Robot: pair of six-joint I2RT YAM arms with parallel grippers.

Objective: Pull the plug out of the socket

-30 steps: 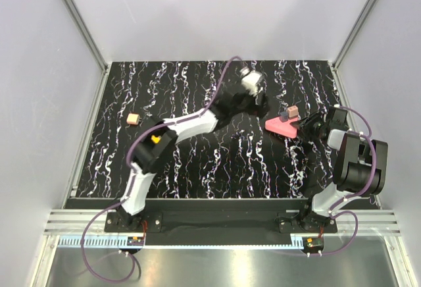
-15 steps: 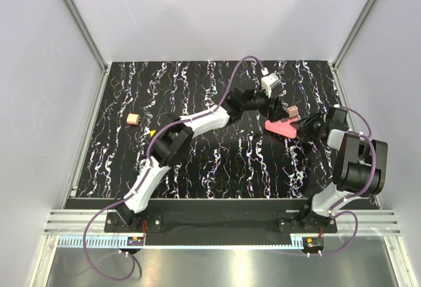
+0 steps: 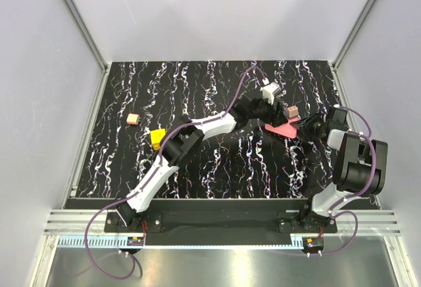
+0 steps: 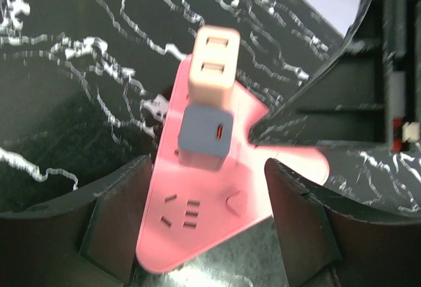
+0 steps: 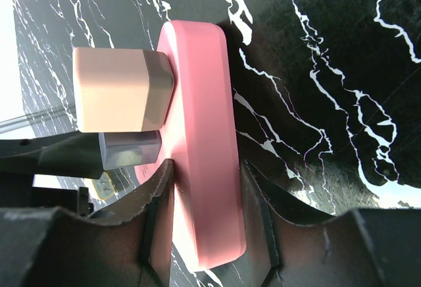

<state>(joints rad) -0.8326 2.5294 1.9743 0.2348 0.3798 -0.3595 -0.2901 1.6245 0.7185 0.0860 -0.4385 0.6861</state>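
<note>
The left gripper (image 4: 210, 220) had been moved over the single socket (image 3: 284, 130), fingers apart; the right gripper (image 5: 205, 216) was clamped on it. Two plugs (image 4: 204, 135) were counted.

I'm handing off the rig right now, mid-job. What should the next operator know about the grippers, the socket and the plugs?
Grippers: the left gripper is open, with a finger on either side of the pink socket and nothing gripped. The right gripper is shut on the socket's edge, bracing it.
Things: the grey plug and the peach plug are both seated in the socket, side by side.
Done: socket braced, left arm lined up.
Left: close on a plug and pull it out. Which plug is meant cannot be told.
</note>
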